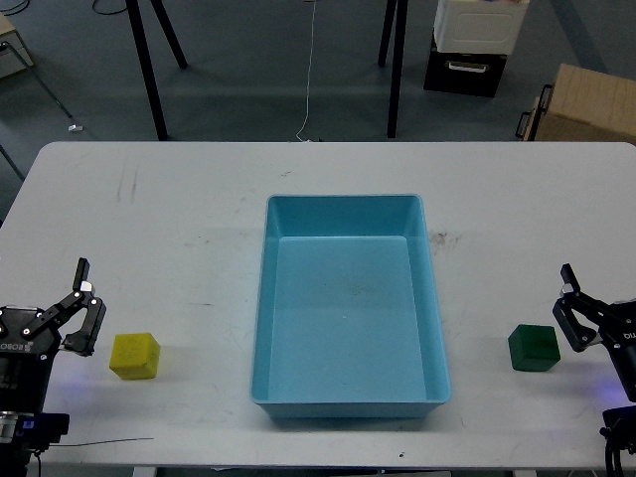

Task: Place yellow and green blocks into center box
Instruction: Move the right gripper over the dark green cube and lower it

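As far as I can tell, nothing has actually gone into the center box (437, 298) yet, so this looks like the very start of the job. That light-blue tray sits in the middle of the white table (159, 199) with its floor bare.

The yellow block (134, 356) sits on the table just beside the left gripper (83, 303), a bit toward the tray side and slightly nearer the table's front edge. That gripper's fingers are spread apart and it's holding nothing, not touching the cube either.

Over on the other side, the green block (534, 348) rests just inboard of the right gripper (568, 303), between it and the tray wall. Those fingers look parted too and empty, though that one is dark and partly cut off at the frame edge, so I'm less sure about it.

So progress-wise: zero of two blocks placed. Both cubes are well apart from each other with the tray between them, and each has its own arm parked next to it, which seems pretty handy. What's left, in my read, is basically everything: grab each cube, carry it inward over the rim, drop it in.
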### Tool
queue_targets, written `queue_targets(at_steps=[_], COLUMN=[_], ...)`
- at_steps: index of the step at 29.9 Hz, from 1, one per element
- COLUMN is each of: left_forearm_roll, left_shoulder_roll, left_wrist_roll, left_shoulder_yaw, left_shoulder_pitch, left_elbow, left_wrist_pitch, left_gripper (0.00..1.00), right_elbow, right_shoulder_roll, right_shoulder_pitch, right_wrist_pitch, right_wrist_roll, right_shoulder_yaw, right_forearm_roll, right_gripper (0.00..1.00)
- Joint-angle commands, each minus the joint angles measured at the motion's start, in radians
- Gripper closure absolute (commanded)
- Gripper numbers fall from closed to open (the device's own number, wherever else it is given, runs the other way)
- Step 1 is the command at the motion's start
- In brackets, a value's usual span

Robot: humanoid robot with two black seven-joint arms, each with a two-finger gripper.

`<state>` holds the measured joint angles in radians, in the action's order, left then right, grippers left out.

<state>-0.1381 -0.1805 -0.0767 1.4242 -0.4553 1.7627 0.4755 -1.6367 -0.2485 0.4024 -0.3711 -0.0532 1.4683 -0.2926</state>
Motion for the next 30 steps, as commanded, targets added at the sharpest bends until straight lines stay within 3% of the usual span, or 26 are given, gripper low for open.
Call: queue_targets(at_steps=[1,5,9,13,17,23,30], left_forearm_roll=[0.0,0.0,0.0,0.002,0.003,0.003,0.005], left_shoulder_roll=[-0.001,0.001,0.001,0.003,0.003,0.006,0.012], left_wrist_roll=[0.0,0.0,0.0,0.0,0.001,0.001,0.001], left_shoulder_yaw=[-0.002,-0.002,-0.002,-0.004,-0.005,-0.005,-0.007], left_shoulder_pitch=[0.001,0.004,0.023,0.053,0.089,0.106,0.102], left_elbow=[0.0,0.0,0.0,-0.003,-0.006,-0.006,-0.015], left_wrist_pitch=[0.002,0.003,-0.008,-0.012,-0.04,-0.051,-0.051], left_gripper=[0.0,0.0,0.0,0.0,0.0,0.0,0.0], right_elbow=[0.0,0.008,0.037,0.11,0.176,0.189,0.16], right_shoulder_roll=[-0.003,-0.032,-0.271,-0.492,-0.638,-0.707,-0.672], right_shoulder_pitch=[-0.001,-0.016,-0.161,-0.363,-0.646,-1.178,-1.615], right_wrist_pitch=[0.0,0.007,0.06,0.104,0.109,0.107,0.045], right_wrist_roll=[-0.001,0.006,0.042,0.124,0.223,0.417,0.441], right_shoulder_yaw=[0.001,0.007,-0.025,-0.201,-0.47,-1.039,-1.61], right_forearm_roll=[0.0,0.019,0.153,0.222,0.326,0.59,0.87], right_gripper=[0.0,0.0,0.0,0.0,0.0,0.0,0.0])
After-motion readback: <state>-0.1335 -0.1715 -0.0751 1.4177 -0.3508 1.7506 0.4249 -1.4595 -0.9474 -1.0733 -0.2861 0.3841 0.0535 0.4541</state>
